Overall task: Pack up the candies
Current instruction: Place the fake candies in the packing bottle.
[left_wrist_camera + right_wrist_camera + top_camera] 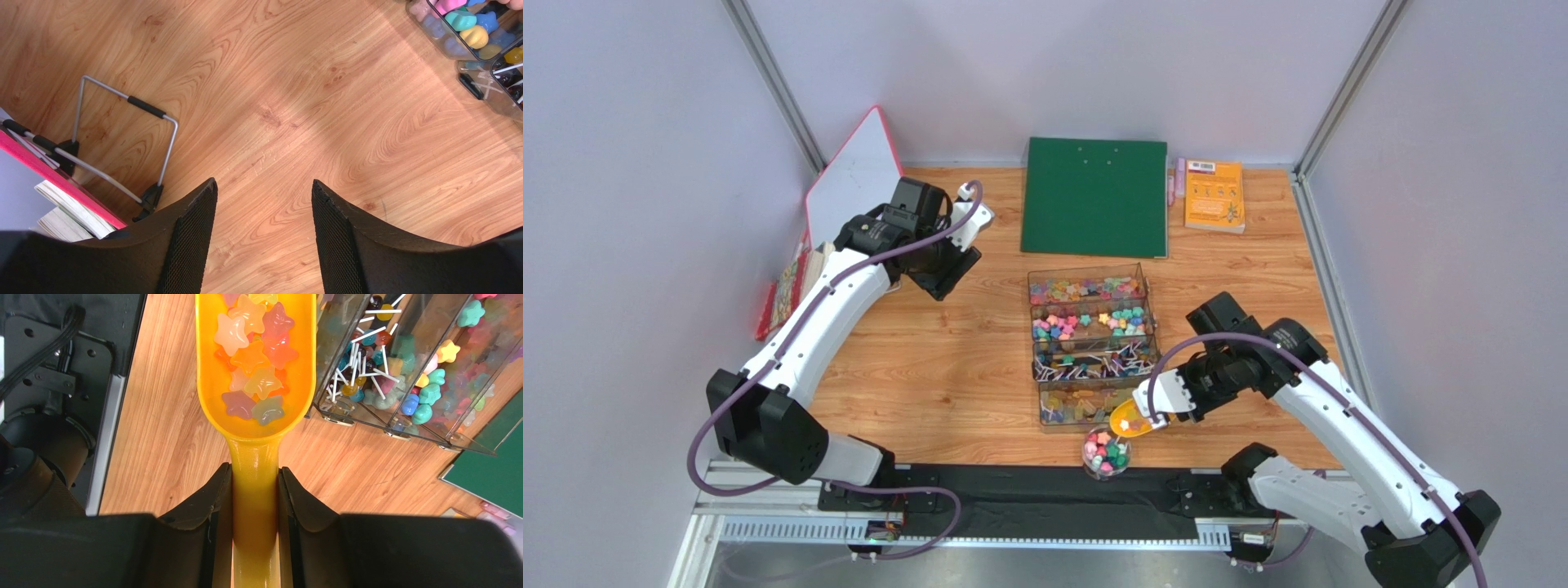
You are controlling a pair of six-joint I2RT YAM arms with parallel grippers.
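Note:
My right gripper (pixel 255 473) is shut on the handle of the yellow scoop (pixel 255 386). The scoop holds several star-shaped candies (pixel 258 349), pink, orange, yellow and blue. In the top view the scoop (pixel 1133 417) hangs just above and beside a small clear cup (pixel 1106 455) with candies in it, near the table's front edge. A clear compartment box (pixel 1093 343) behind it holds more candies and lollipops. My left gripper (pixel 264 190) is open and empty over bare wood at the far left (pixel 946 263).
A green board (pixel 1095 196) and an orange booklet (pixel 1214 196) lie at the back. A pink-edged whiteboard on a wire stand (pixel 116 144) and books (pixel 787 288) stand at the left. A black strip (pixel 1038 484) runs along the front edge.

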